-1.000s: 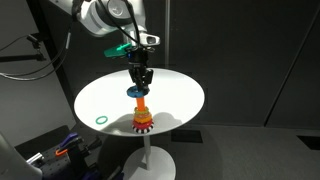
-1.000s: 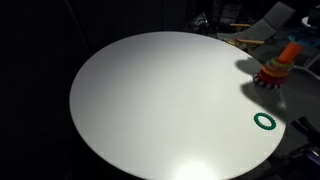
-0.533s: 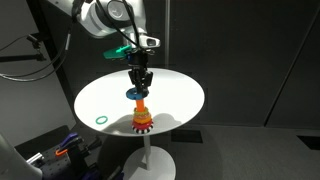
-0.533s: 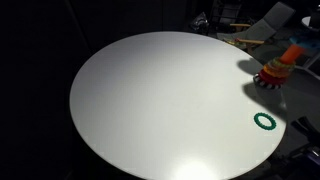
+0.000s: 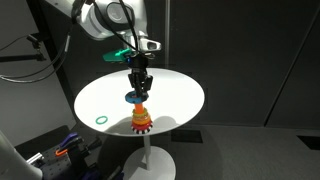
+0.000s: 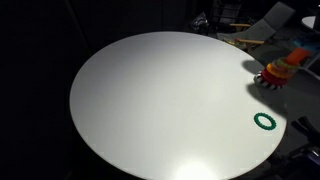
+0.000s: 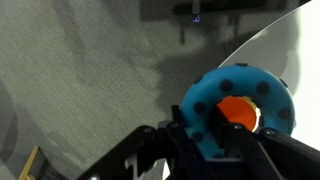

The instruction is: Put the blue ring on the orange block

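Note:
The blue ring [image 7: 236, 100] is a chunky light-blue ring with dark dots, gripped at its near edge by my gripper [image 7: 212, 130]. In the wrist view the orange block's top [image 7: 240, 112] shows through the ring's hole. In an exterior view my gripper [image 5: 138, 88] holds the blue ring [image 5: 135, 98] right over the orange block [image 5: 140, 118], a short orange peg on a red toothed base near the round table's front edge. In an exterior view the orange block [image 6: 277, 72] stands at the far right; the ring there is too blurred to tell.
A thin green ring [image 5: 100, 119] lies on the white round table [image 5: 170, 95] at its left front; it also shows in an exterior view [image 6: 264, 121]. The table [image 6: 150, 100] stands on one pedestal. Dark clutter lies beyond the table edges.
My gripper has come down a little with the blue ring, so the ring now sits lower over the peg's top.

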